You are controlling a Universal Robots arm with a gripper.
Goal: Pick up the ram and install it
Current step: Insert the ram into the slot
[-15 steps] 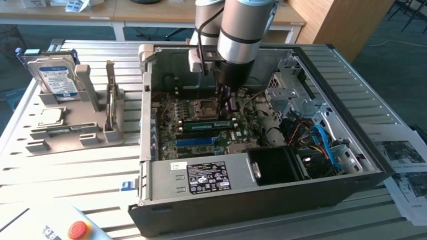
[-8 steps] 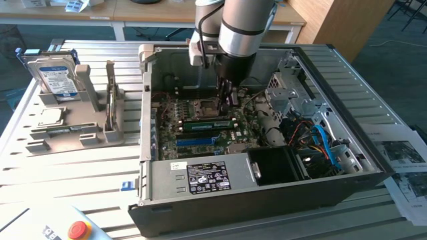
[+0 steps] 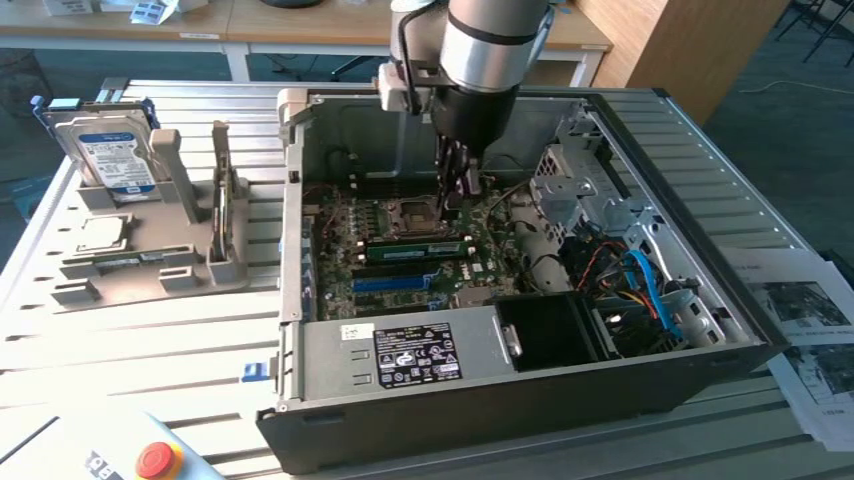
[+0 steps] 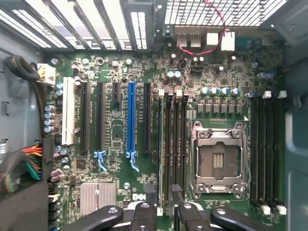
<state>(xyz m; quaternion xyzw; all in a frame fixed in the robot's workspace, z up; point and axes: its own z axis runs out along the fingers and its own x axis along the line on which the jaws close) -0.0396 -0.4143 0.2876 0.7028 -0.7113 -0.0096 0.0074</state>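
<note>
The ram (image 3: 414,250) is a long green stick standing on edge in a memory slot of the motherboard, inside the open computer case (image 3: 534,390). My gripper (image 3: 454,200) hangs straight down into the case, just above the end of the ram at the exterior view's right, beside the bare processor socket (image 3: 407,212). In the wrist view the ram (image 4: 166,144) shows edge-on among the dark memory slots. It runs toward the narrow gap of my gripper (image 4: 163,208). The black fingers (image 4: 144,211) stand slightly apart, open, with nothing clamped.
A grey fixture (image 3: 147,260) at the exterior view's left carries a silver-and-blue hard drive (image 3: 114,160) and a square processor chip (image 3: 100,233). Drive cages and coloured cables (image 3: 641,280) crowd the case's right side. Papers (image 3: 801,320) lie at the far right. A red stop button (image 3: 158,460) is at the front left.
</note>
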